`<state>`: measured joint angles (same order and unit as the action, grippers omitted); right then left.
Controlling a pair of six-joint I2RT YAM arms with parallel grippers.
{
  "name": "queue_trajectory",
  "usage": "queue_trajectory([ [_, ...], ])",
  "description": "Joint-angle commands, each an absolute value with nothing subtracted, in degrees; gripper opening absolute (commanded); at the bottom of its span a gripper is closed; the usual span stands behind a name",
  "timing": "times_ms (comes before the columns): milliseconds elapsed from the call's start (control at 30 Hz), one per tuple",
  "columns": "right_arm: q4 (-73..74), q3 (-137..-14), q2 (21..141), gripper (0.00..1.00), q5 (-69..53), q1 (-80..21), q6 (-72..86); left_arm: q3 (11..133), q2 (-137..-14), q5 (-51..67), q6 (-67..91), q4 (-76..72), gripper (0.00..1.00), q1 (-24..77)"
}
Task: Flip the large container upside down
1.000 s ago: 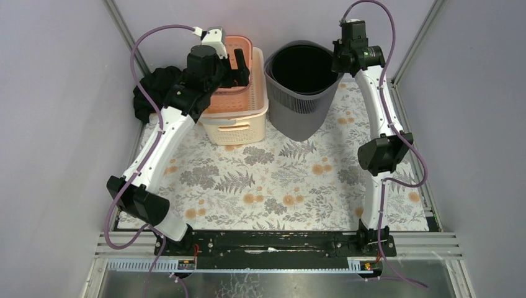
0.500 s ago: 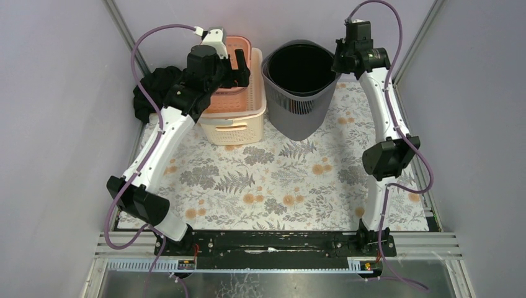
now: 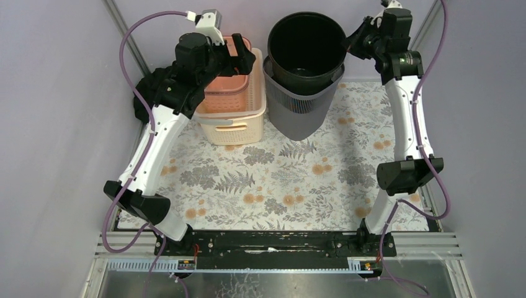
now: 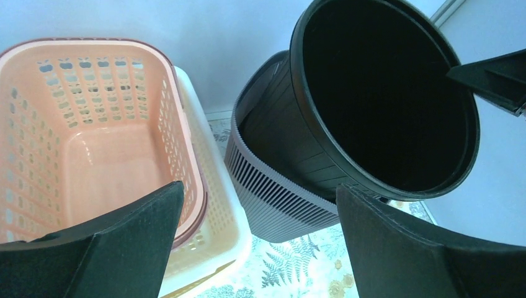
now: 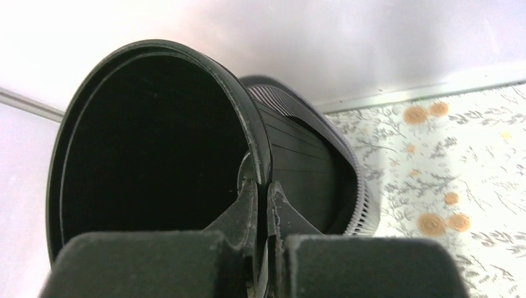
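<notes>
A black round bucket (image 3: 306,46) is lifted partway out of a grey ribbed bin (image 3: 301,112) at the back of the table, and tilts slightly. My right gripper (image 3: 352,45) is shut on the bucket's right rim; the right wrist view shows both fingers pinching the rim (image 5: 260,186) with the bucket's dark inside (image 5: 149,143) on the left. My left gripper (image 3: 242,59) is open and empty, above the right edge of the orange basket (image 3: 226,81). In the left wrist view its jaws (image 4: 258,189) stand wide apart, facing the bucket (image 4: 384,93) and bin (image 4: 279,198).
The orange basket sits nested in a cream basket (image 3: 239,127) left of the bin. A black cloth (image 3: 155,87) lies at the back left by the wall. The floral mat (image 3: 279,180) covers the table's middle and front. Walls stand close behind and beside.
My right gripper has risen with the black bucket, pulling it up out of the grey bin. My left arm has lifted slightly and stays open over the orange basket.
</notes>
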<state>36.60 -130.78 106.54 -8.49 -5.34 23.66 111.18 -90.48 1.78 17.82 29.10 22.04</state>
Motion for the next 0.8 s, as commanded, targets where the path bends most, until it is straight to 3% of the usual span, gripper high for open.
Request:
queue_trajectory([
  [0, 23.69, -131.34, 100.44, 0.0, -15.13, -5.01, 29.6, 112.06, -89.58, 4.25, 19.92, 25.05, 1.0, 22.23],
  [367, 22.84, -134.92, 90.17, 0.0, -18.15, -4.73, 29.82, 108.02, -77.15, 1.05, 21.08, 22.78, 1.0, 22.15],
  [767, 30.94, -118.68, 65.07, 0.0, -24.17, -4.72, 26.17, 101.53, -64.96, 3.53, 24.68, 32.52, 1.0, 22.15],
])
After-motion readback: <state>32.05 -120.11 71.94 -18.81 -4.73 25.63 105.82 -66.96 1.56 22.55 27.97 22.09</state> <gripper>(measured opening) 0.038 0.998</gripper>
